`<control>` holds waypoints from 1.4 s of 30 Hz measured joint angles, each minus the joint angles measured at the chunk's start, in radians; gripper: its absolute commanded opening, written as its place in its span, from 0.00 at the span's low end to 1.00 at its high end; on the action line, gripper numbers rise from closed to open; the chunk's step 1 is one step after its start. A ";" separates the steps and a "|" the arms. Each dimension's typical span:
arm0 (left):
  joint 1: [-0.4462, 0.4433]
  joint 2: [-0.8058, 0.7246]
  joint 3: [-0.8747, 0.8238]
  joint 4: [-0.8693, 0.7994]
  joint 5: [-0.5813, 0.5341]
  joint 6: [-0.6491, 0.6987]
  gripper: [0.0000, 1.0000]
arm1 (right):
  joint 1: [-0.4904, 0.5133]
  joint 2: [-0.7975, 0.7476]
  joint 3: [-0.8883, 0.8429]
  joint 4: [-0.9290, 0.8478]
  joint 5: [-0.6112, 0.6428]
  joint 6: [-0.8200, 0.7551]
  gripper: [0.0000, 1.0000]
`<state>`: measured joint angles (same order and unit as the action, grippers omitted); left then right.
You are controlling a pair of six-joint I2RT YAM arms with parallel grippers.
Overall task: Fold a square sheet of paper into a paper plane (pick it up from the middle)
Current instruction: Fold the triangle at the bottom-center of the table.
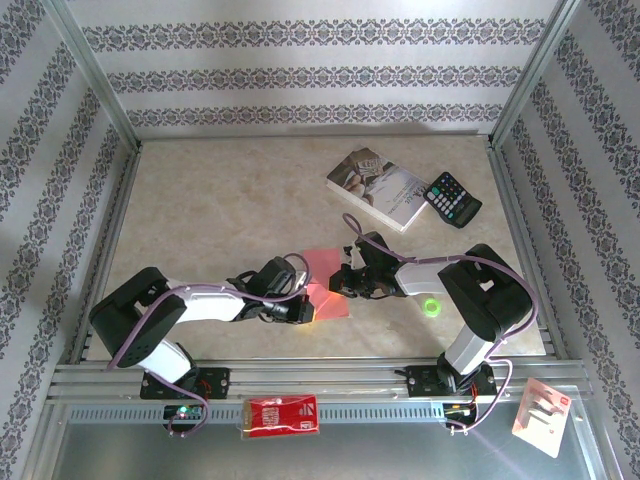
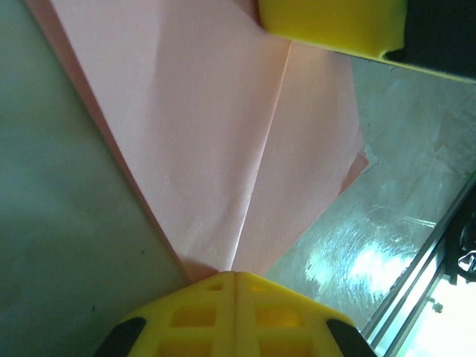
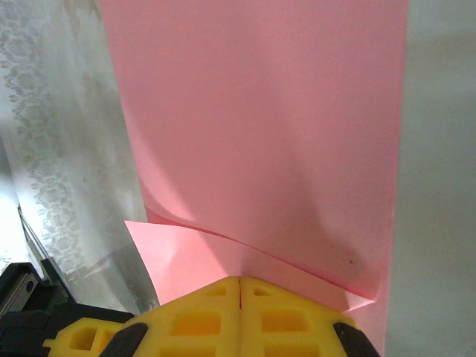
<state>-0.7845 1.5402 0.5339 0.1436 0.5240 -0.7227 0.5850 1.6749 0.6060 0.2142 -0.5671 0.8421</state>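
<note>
Sheet of paper (image 1: 322, 268): pink-red, on the table (image 1: 210, 210) on the near-left side of the book (image 1: 378, 188), between the two wrists. From above, both wrists and their cables cover some of it, so its outline cannot be traced. Most of the upper part and a broad lower part are visible.

Left gripper (image 1: 308, 310): well to the near-left of the book, at the sheet's near edge. In the left wrist view the yellow fingers (image 2: 201, 316) are pressed together with no gap and pinch the sheet (image 2: 216, 134) where a straight crease runs down to them. The sheet is cut off at the top of that view. A yellow block (image 2: 335, 22) sits on it there, also cut off, and I cannot tell what part it is.

Right gripper (image 1: 342, 285): near side of the book, at the sheet's right edge. The fingertips are too small to make out from above. In the right wrist view the fingers (image 3: 201, 320) are closed tight on the sheet (image 3: 260, 126). A folded flap lies over the main panel, its point sticking out to the left. The top of the sheet runs out of frame.

I cannot tell whether the sheet is flat on the table or slightly raised.

Calculator (image 1: 452, 198): just right of the book, touching or nearly so.
</note>
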 measured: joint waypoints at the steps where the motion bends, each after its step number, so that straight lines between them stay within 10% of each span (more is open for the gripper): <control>1: 0.000 -0.002 -0.002 0.000 0.000 -0.001 0.00 | 0.000 0.000 0.000 0.000 0.000 0.000 0.00; 17: 0.014 -0.132 0.003 -0.097 0.017 0.001 0.00 | 0.000 0.004 0.003 -0.001 -0.008 0.000 0.00; 42: 0.106 0.118 0.109 0.031 -0.004 0.003 0.00 | -0.007 -0.046 0.051 -0.156 0.006 -0.056 0.11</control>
<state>-0.6788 1.6581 0.6426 0.1745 0.5198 -0.7193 0.5777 1.6291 0.6575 0.0582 -0.5610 0.7864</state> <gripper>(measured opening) 0.036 0.096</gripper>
